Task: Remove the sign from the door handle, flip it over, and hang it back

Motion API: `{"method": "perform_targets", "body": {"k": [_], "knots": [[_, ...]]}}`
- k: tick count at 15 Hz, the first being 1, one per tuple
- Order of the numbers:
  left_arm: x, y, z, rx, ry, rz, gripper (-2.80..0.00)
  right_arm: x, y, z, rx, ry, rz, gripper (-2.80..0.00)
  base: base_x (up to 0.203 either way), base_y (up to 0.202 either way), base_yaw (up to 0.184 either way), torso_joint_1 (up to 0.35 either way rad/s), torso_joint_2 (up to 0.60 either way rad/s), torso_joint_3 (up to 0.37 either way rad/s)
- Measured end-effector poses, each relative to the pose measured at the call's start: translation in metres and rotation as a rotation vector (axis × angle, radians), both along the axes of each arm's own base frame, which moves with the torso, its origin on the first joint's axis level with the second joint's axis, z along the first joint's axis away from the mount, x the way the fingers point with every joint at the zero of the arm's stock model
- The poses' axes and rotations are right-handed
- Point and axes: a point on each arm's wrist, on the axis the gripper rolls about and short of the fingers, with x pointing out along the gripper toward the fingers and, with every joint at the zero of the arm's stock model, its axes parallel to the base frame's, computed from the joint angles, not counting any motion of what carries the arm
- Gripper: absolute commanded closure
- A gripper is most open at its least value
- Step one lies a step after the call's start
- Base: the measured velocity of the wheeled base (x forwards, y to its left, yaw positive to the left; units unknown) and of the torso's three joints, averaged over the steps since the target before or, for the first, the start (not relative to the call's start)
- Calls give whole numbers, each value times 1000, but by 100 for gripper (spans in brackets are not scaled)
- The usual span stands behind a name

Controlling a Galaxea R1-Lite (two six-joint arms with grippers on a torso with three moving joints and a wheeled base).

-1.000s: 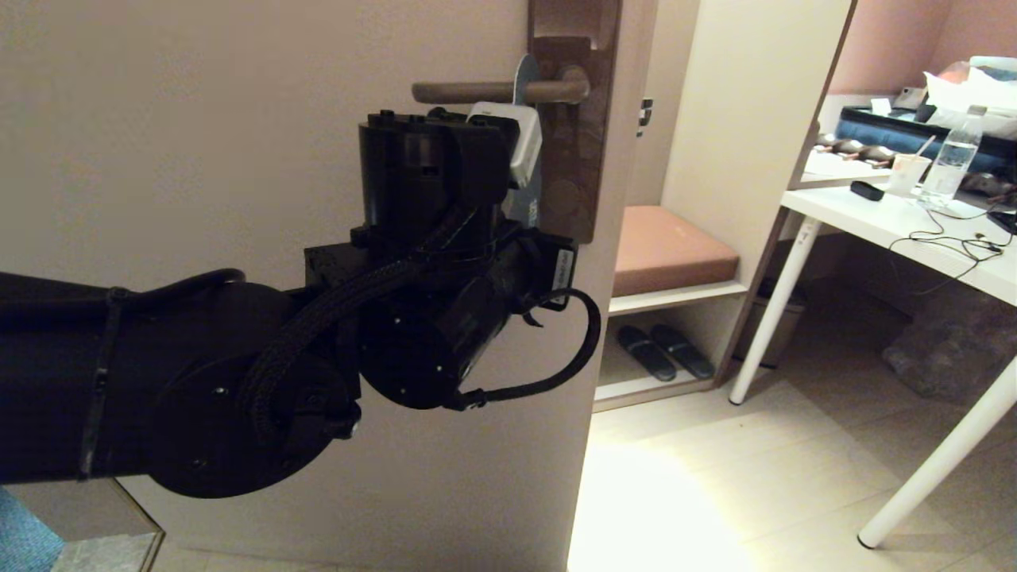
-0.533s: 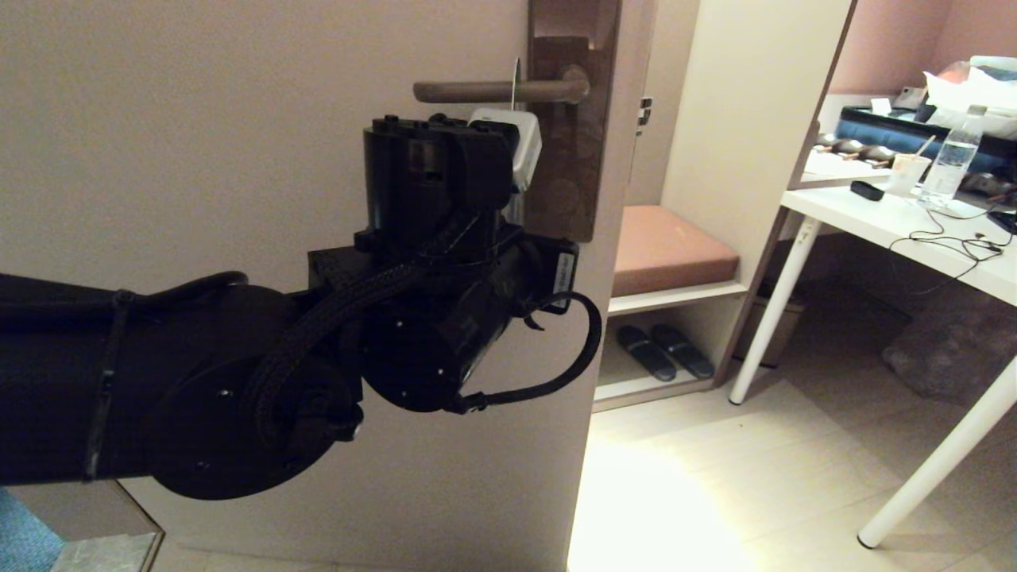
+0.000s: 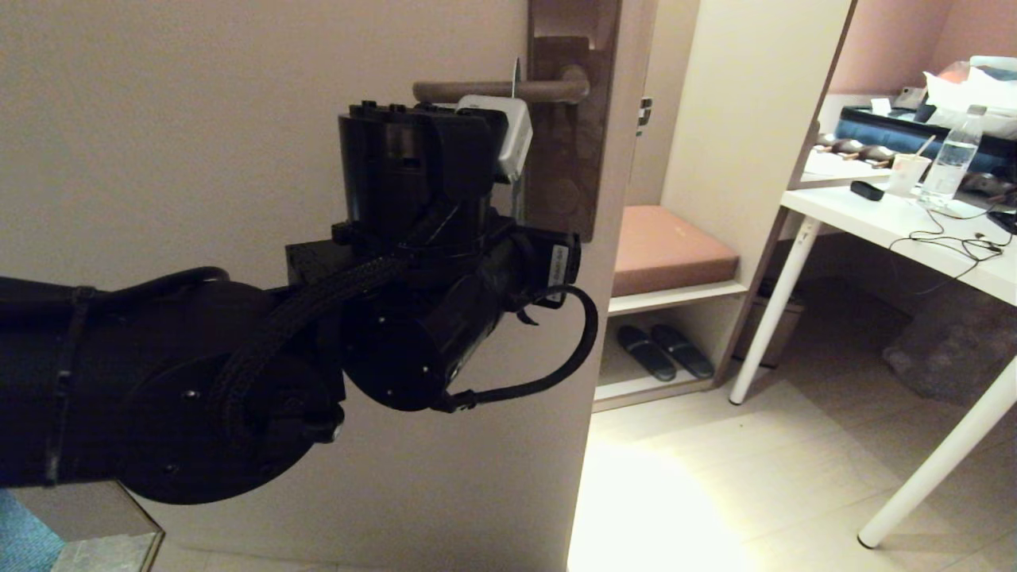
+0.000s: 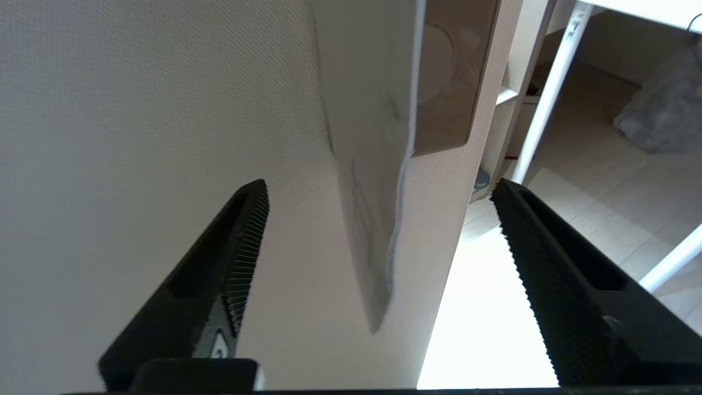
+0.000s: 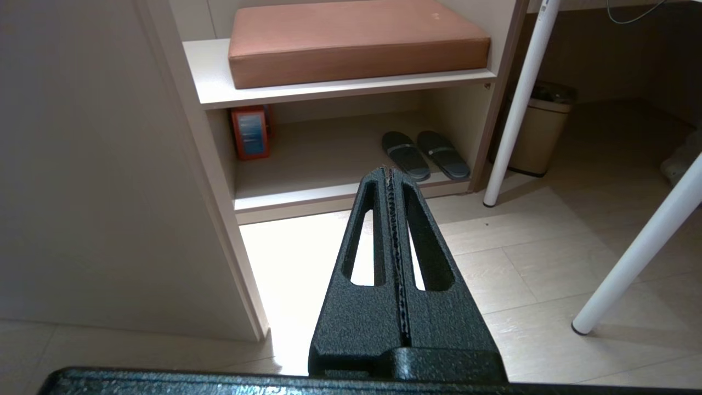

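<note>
The sign point(image 4: 373, 137) hangs down the door, its pale grey side turned to the left wrist camera and its lower end free. In the head view it is only a thin edge point(image 3: 516, 73) across the door handle point(image 3: 469, 90), a bronze lever on a dark brown plate point(image 3: 574, 135). My left gripper point(image 4: 379, 186) is open, one finger on each side of the sign's lower part, touching nothing. In the head view the left wrist point(image 3: 421, 167) sits just below the handle and hides the fingers. My right gripper point(image 5: 389, 171) is shut and empty, held low over the floor.
The door's edge point(image 3: 604, 334) is right of the handle plate. Beyond it stands a shelf unit with a brown cushion point(image 3: 667, 246) and slippers point(image 3: 663, 351). A white table point(image 3: 898, 222) with a bottle, a cup and cables stands at the right, on slanting legs.
My left arm has risen slightly and shifted left, closer under the handle. The sign's blue face showed above the handle a second ago; now only its thin edge shows.
</note>
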Motion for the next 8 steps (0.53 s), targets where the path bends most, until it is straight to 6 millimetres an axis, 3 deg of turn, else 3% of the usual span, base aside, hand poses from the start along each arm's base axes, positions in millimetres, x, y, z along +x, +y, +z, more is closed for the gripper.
{"method": "perform_targets", "body": {"k": [8], "knots": [[-28,37,0,15,11,-3,-280,0,0,0,0,0,0,0,0,0,0,0,0,0]]}}
